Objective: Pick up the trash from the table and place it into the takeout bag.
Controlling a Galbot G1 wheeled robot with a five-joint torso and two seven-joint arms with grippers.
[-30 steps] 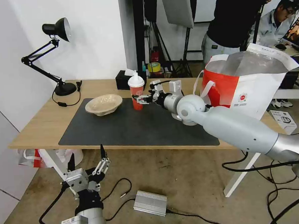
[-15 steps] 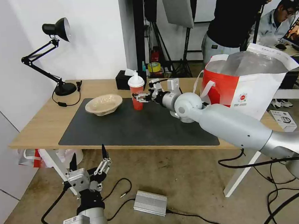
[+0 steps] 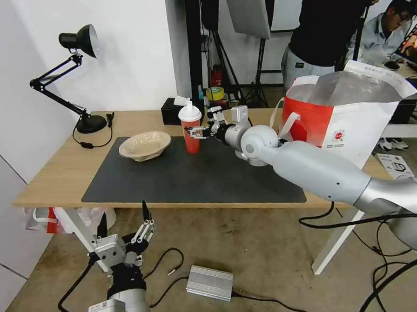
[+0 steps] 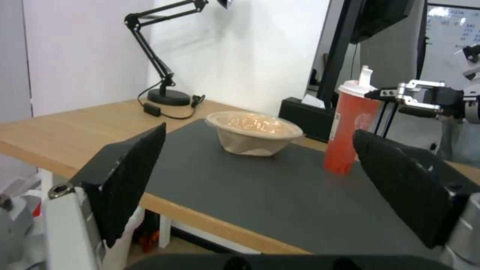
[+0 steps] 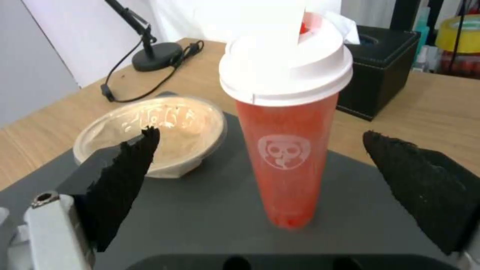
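Red drink cup [image 3: 190,129] with white dome lid stands upright on the dark grey mat [image 3: 191,175], near its far edge, in front of the black tissue box [image 3: 171,112]. Same spot as 1.0 s ago; not lifted.

Right gripper [image 3: 195,131] is at the cup's right side, up by the lid rim. A second ago it sat at the same height; the arm has since swung slightly left. Jaws spread wide: in the right wrist view both black fingertips [image 5: 127,176] stand well apart with the cup [image 5: 287,123] centred between them and clear gaps on either side. Whether a tip touches the cup in the head view, can't tell.

Beige pulp bowl [image 3: 145,145] sits on the mat to the cup's left, apart from it, unchanged.

Takeout bag [image 3: 351,116], red-and-white with foil lining, stands open at the right end of the table [image 3: 51,176], behind the right forearm. Unmoved.

Left gripper [image 3: 123,225] hangs in front of the table's front edge over the floor, jaws released, pointing up; barely shifted over the last second. Its wrist view looks across the mat at bowl [image 4: 254,132] and cup [image 4: 350,131].
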